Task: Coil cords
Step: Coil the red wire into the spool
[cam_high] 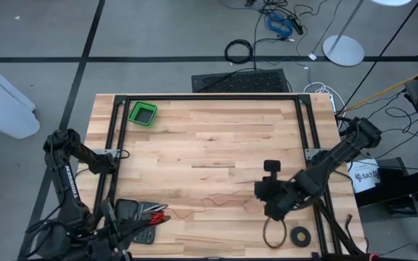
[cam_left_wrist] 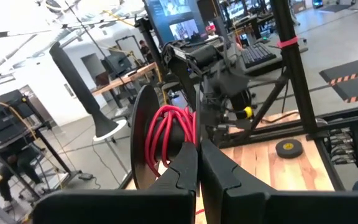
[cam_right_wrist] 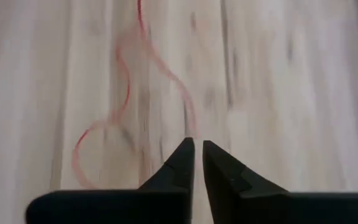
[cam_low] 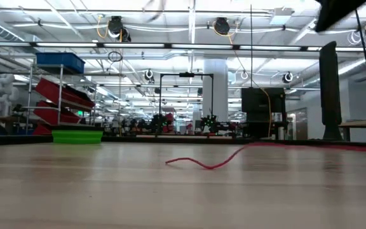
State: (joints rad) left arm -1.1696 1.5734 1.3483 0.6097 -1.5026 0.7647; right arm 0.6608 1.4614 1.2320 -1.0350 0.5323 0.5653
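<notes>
Right pincer [cam_right_wrist: 196,155] nearly closed, empty, moves well above red cord [cam_right_wrist: 120,106], poised to gather slack.

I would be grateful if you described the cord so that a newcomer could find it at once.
Start at the wooden table and go to its near edge, between the two arms. There a thin red cord lies loose in wavy curves on the bare wood, running from the spool of red cord at the left gripper towards the right gripper. Unlike the black tape ring and black cable hoop nearby, it is red and uncoiled.
</notes>
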